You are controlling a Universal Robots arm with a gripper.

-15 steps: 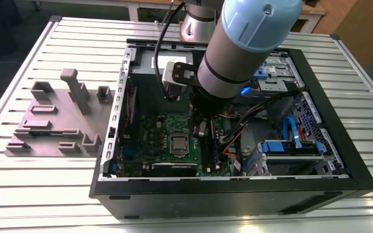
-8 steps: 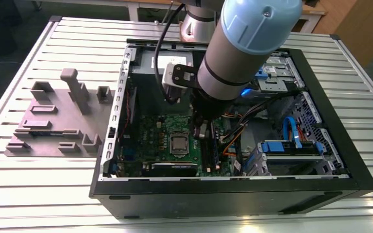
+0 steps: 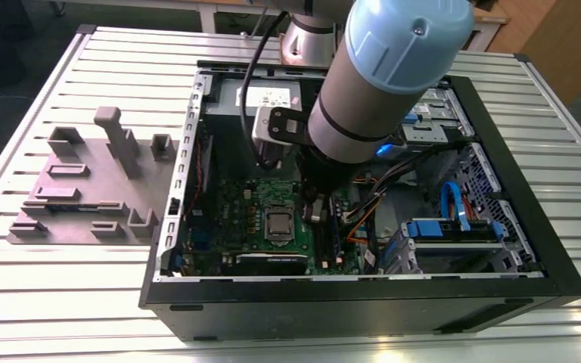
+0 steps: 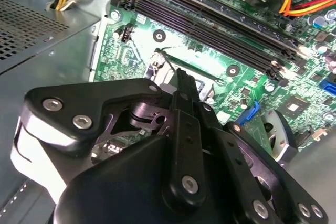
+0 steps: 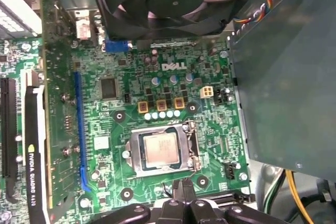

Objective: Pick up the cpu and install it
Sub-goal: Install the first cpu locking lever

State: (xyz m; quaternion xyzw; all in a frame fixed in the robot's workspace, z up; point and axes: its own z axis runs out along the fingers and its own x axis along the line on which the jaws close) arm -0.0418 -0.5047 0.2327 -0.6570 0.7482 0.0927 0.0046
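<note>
On the exterior view's left a grey fixture block (image 3: 88, 189) sits on the slatted table (image 3: 28, 302), and right of it lies the open computer case (image 3: 371, 306). Inside, the cpu (image 5: 160, 148) rests flat in the socket frame (image 5: 135, 156), metal top up. It is square, with no long axis, and its edges run parallel to the frame. The gripper (image 5: 181, 187) hangs just beside the frame, apart from the cpu, its fingers pressed together on nothing.
</note>
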